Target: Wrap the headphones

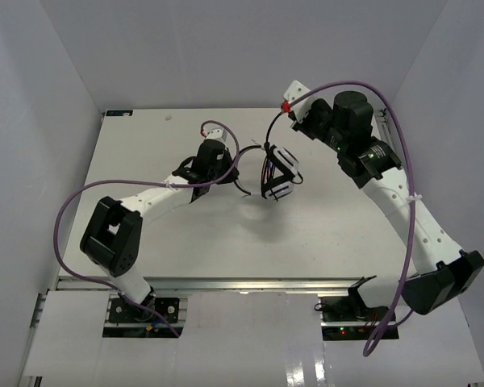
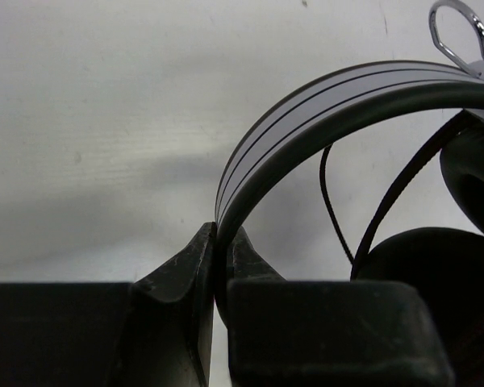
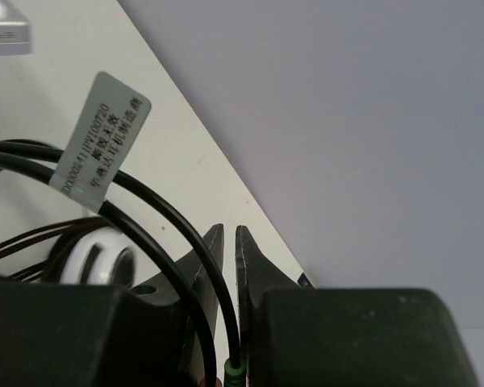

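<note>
While both of my arms reach over the white table (image 1: 347, 234), the headphones (image 1: 278, 173) hang between them in the air, and the table lies below the headphones with their shadow on it. Left of the headphones, my left gripper (image 2: 217, 242) is clenched on the thin black headband (image 2: 306, 105), one finger pressed to each face of the strip. Above and right of the headphones, my right gripper (image 3: 230, 238) pinches the thin black cable (image 3: 137, 189). It runs down between my nearly closed fingers to a green tip at their base. Some turns of cable appear to lie around the white earcups (image 1: 279, 190). A small grey tag (image 3: 99, 133) with printed text sits on the cable, on the headphones' side of my right fingertips.

I judge three risks. A hard pull on the cable could twist the headband out of my narrow left grip. Slack could let the turns slide off. The tag could snag against the earcups.
</note>
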`<control>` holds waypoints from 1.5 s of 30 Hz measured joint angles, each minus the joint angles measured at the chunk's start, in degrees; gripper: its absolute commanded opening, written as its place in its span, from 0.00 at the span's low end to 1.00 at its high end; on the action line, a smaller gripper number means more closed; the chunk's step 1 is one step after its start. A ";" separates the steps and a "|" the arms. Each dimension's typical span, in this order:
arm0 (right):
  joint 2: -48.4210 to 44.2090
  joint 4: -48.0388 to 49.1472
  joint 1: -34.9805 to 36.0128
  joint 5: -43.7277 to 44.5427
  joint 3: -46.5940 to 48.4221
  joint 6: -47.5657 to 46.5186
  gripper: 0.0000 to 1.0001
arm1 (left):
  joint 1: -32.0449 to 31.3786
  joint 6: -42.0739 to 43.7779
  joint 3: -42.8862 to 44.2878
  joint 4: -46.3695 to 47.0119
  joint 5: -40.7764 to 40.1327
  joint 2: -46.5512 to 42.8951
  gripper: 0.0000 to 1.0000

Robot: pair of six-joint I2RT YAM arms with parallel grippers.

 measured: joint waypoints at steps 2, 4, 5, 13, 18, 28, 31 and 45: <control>1.93 0.95 -2.31 -0.03 0.30 1.58 0.08 | -1.28 2.21 -2.02 -0.54 1.30 -2.06 0.00; 4.15 1.88 -4.91 -0.04 1.32 3.51 0.08 | -2.59 3.86 -4.11 -1.06 2.87 -4.33 0.00; 5.36 2.42 -6.57 -0.06 1.93 4.66 0.08 | -3.18 4.45 -5.10 -1.20 3.61 -5.48 0.00; 9.57 5.75 -16.65 1.20 2.08 10.54 0.08 | -5.18 6.36 -9.09 -1.41 9.02 -14.78 0.00; 8.92 6.17 -15.82 0.69 2.08 11.56 0.08 | -5.61 6.06 -9.07 -0.38 11.05 -18.85 0.00; 4.82 4.05 -12.49 -7.05 2.89 12.22 0.08 | -6.08 3.12 -4.30 1.27 7.90 -10.75 0.00; 2.53 3.77 -9.76 -9.21 2.91 12.22 0.08 | -6.08 1.49 1.76 1.26 6.15 -3.45 0.00; -1.87 2.95 -4.13 -11.20 2.82 11.69 0.08 | -6.14 -2.34 17.20 -1.40 1.24 12.44 0.00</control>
